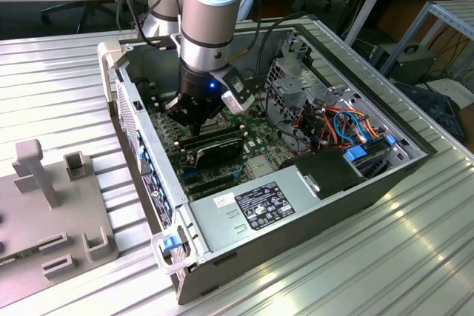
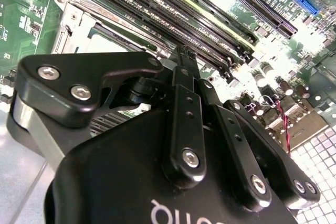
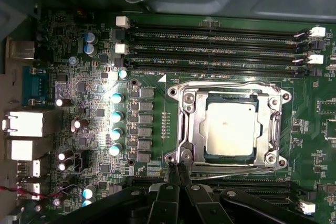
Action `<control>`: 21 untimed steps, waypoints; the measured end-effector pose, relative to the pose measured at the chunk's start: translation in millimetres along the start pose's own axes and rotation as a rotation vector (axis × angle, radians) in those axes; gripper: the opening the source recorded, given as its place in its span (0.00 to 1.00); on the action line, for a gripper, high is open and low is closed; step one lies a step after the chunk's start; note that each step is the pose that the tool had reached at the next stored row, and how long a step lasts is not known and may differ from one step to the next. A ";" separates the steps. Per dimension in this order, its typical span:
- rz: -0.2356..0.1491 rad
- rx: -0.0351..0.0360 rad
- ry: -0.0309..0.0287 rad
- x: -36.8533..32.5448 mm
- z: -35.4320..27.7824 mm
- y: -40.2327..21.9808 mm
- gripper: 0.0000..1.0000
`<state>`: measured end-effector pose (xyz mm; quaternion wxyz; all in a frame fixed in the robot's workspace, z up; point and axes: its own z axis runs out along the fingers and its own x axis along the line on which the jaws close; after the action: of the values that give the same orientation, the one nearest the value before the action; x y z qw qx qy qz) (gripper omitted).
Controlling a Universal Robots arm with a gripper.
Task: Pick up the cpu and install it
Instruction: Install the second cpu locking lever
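Note:
The cpu [image 3: 231, 128], a small square chip with a silvery-tan face, lies flat inside the metal socket frame [image 3: 185, 124] on the green motherboard. My gripper [image 3: 178, 167] is shut with nothing between its black fingers [image 2: 185, 85]. Its tip is just off one corner of the frame, beside the cpu and not on it. In the exterior view the gripper [image 1: 194, 120] reaches down into the open computer case [image 1: 296, 205], low over the board.
Long memory slots [image 3: 210, 51] run along the socket, and another row lies under the gripper body. Capacitors [image 3: 116, 114] and rear ports [image 3: 23, 124] stand beside it. A power supply [image 1: 259, 205], coloured cables [image 1: 333, 123] and case walls hem in the arm. A grey fixture plate [image 1: 44, 205] lies at the exterior view's left.

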<state>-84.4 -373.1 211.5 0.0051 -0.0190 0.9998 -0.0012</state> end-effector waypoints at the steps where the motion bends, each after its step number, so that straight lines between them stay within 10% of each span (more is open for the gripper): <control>1: 0.000 0.0001 0.0001 0.0 0.5 0.4 0.11; 21: 0.000 0.0001 0.0001 2.1 3.5 1.4 0.11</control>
<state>-86.5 -371.8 208.0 0.0051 -0.0190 0.9998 -0.0013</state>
